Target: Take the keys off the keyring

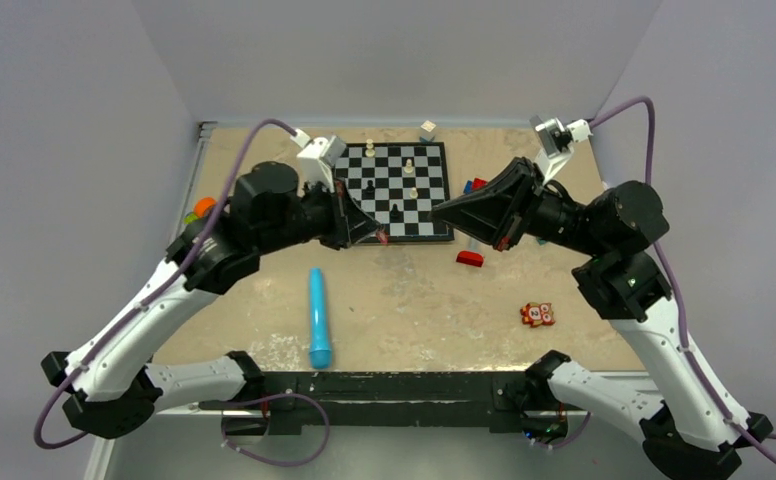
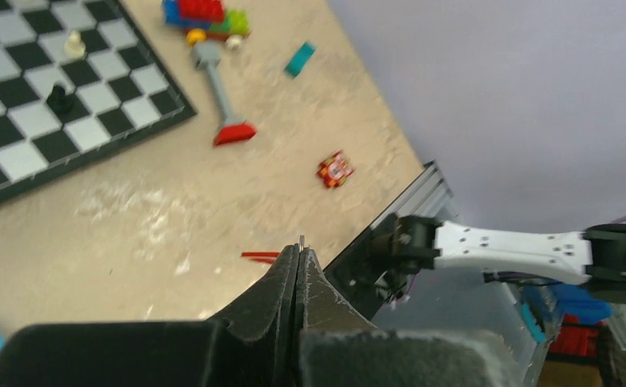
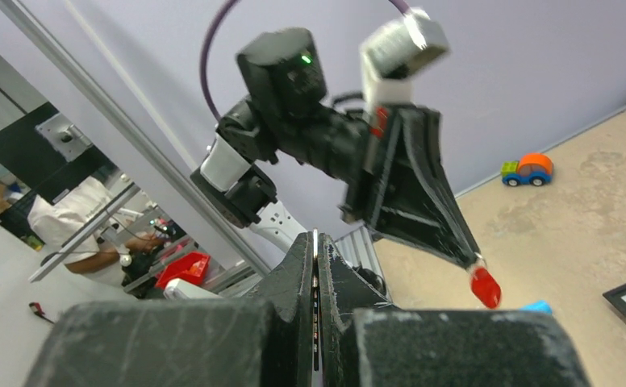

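Looking from the near edge: light-blue plastic cylinder lies flat on the tabletop. Above the middle, left hand is pinched closed on a small red oblong plastic key tag. The tag dangles off its tips, clear of the tabletop. Right hand is closed too, near the left but apart. A pale sliver shows between its fingers; key or not, cannot tell. No silver key plainly seen.

Judgement: tag light, stiff, easy to pinch by its flat faces. Metal ring, not made out, likely thin, springy, slick. Take the key by its flat head.

Farther off there is no container, just a black-and-white chessboard carrying a few chess pieces, a pale cube behind it and some toys beside it.
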